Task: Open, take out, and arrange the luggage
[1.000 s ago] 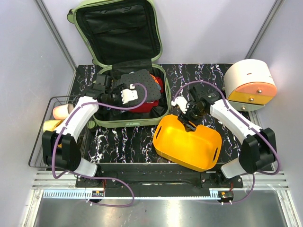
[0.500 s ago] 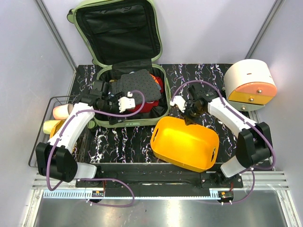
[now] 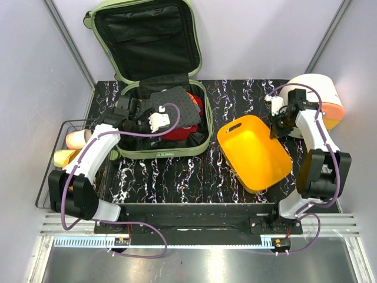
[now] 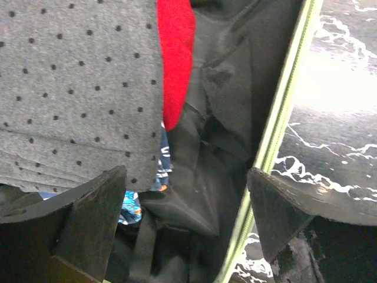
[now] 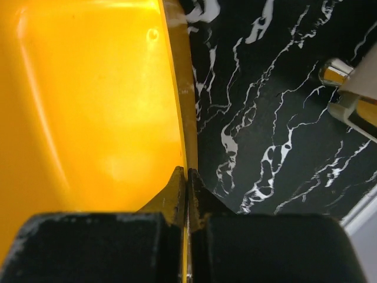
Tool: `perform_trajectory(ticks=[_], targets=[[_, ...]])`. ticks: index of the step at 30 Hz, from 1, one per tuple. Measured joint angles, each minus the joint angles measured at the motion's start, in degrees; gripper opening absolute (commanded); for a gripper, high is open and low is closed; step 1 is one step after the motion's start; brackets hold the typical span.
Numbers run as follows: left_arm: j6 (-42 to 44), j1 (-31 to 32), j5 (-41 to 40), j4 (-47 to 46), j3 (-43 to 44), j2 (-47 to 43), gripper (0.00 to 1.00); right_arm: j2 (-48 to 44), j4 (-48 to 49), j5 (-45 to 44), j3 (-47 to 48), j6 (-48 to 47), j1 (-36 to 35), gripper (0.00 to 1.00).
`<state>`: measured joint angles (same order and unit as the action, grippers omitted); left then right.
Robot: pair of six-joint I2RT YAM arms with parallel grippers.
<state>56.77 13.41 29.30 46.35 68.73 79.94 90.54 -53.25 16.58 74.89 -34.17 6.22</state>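
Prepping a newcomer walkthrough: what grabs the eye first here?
The luggage lies open at the table's back left, lid up, grey dotted cloth and red garment inside. The left gripper hovers open over them. To its right, the right gripper pinches the rim of a yellow-orange tray.

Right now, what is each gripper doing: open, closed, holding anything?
Left gripper: open, empty, inside the luggage.
Right gripper: shut on the yellow-orange tray rim.

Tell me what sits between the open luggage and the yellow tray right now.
Nothing. In the top view, only a narrow bare strip of black marbled tabletop separates the luggage from the yellow tray.
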Motion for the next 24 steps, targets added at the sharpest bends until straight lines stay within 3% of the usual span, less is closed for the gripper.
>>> perform_trajectory(ticks=[10, 14, 22, 24], targets=[[-0.59, 1.25, -3.58, -9.35, 2.38, 5.49, 0.84, 6.40, 8.04, -2.64, 3.85, 32.61, -0.85, 0.01], [1.53, 2.01, -5.07, -11.52, 3.26, 8.39, 0.83, 6.82, 10.05, -1.88, 3.87, 37.51, -2.43, 0.62], [4.72, 3.10, -7.32, -13.88, 2.25, 10.45, 0.80, 6.01, 13.25, -0.02, 4.74, 37.35, -3.43, 0.98], [5.55, 3.85, -8.50, -16.65, 0.07, 9.75, 0.70, 4.74, 14.51, 1.27, 4.68, 36.50, -3.45, 1.00]])
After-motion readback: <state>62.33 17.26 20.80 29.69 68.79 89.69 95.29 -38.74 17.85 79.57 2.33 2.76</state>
